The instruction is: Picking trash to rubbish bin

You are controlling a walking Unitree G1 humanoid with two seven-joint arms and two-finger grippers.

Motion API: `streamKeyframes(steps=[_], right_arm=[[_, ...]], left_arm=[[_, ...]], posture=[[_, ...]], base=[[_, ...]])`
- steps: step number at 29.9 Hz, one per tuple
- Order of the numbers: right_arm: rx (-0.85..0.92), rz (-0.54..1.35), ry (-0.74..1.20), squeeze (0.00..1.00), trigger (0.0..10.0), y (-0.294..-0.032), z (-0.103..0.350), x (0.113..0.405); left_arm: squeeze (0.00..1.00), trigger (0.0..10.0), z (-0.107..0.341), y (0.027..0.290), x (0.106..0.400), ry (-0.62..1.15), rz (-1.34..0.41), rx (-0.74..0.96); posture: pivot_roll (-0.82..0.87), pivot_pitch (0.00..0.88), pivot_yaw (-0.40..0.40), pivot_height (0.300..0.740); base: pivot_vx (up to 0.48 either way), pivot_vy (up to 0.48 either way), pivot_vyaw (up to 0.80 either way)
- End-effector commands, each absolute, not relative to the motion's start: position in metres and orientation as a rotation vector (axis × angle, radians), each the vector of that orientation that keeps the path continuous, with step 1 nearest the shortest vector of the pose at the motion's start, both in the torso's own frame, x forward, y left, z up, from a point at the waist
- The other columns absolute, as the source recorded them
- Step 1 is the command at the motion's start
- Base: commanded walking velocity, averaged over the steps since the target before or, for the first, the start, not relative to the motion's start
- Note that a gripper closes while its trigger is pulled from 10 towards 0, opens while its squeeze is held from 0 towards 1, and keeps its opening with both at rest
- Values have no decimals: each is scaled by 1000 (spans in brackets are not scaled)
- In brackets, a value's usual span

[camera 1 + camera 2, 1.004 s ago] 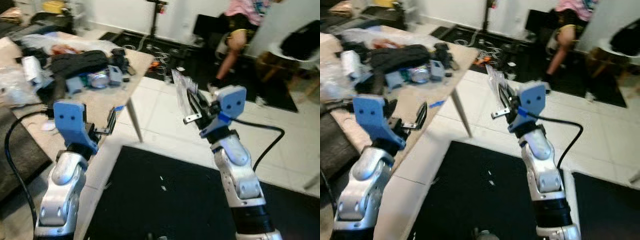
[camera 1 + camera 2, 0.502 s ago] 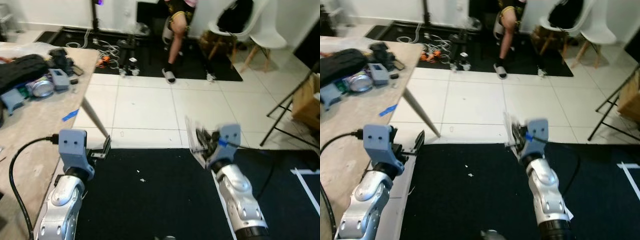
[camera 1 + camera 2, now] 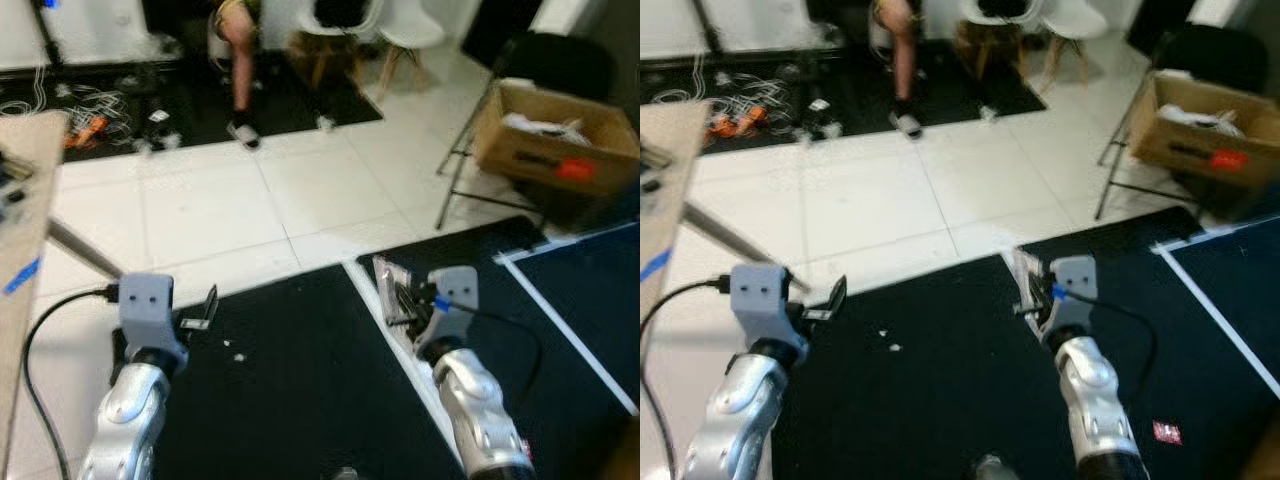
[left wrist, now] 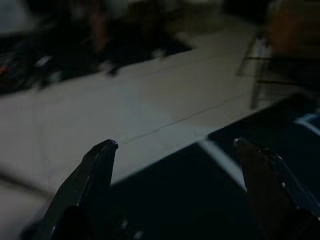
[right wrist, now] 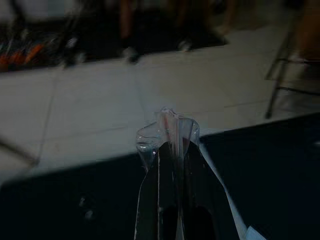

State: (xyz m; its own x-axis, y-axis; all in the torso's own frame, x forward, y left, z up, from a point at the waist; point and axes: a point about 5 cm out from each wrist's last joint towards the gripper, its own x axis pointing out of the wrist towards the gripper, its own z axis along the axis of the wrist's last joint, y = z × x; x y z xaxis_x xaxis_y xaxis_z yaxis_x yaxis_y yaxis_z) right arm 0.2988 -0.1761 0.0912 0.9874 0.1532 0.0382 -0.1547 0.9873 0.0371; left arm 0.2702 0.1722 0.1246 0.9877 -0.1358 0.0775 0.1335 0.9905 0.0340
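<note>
My right gripper [image 3: 397,300] is shut on a clear plastic wrapper [image 3: 387,283], held upright above the black floor mat [image 3: 300,390]. In the right wrist view the crumpled wrapper [image 5: 167,131] sticks out past the closed fingertips [image 5: 171,165]. My left gripper [image 3: 207,308] is raised over the mat with nothing in it. In the left wrist view its fingers [image 4: 95,170] stand wide apart, so it is open. A cardboard box [image 3: 555,135] with white items inside stands at the far right on a dark stand.
A person's leg [image 3: 237,60] and white chairs [image 3: 400,30] are at the back. Cables [image 3: 60,110] lie on the dark rug at far left. A table edge [image 3: 25,230] and its slanted leg [image 3: 85,250] are on my left. A small red scrap [image 3: 1167,432] lies on the mat.
The view has swung to the right: the cluttered table has slid out on the left and the cardboard box has come in on the right. Both grippers hold as before.
</note>
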Motion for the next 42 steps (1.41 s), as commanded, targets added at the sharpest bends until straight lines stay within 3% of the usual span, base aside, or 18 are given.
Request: streamKeyframes(steps=[1, 5, 11, 24, 29, 33, 42], right_arm=[[99, 162, -4, 0, 10000, -172, 79, 294], [119, 174, -3, 0, 10000, -168, 75, 291], [132, 145, -24, 0, 10000, -167, 73, 290], [108, 120, -11, 0, 10000, -169, 69, 293], [-13, 139, -6, 0, 10000, -166, 64, 292], [72, 177, 51, 0, 10000, -163, 59, 290], [70, 175, 64, 0, 10000, -168, 56, 292]], left_arm=[[0, 10000, 118, 175, 271, -50, -156, 55], [0, 10000, 115, 179, 276, -30, -178, 75], [0, 10000, 113, 189, 281, -17, -177, 61], [0, 10000, 110, 187, 289, -15, -126, 32], [0, 10000, 109, 192, 292, 4, -80, 37], [0, 10000, 111, 197, 294, -6, -35, 20], [0, 10000, 104, 195, 288, 0, -25, 2]], posture=[[62, 132, 54, 740], [74, 125, 113, 740], [76, 113, 138, 740], [67, 92, 84, 740], [65, 92, 47, 740], [65, 100, 30, 740], [62, 108, 13, 740]], base=[[0, 0, 0], [0, 0, 0], [0, 0, 0], [0, 0, 0], [0, 0, 0], [0, 0, 0], [0, 0, -735]])
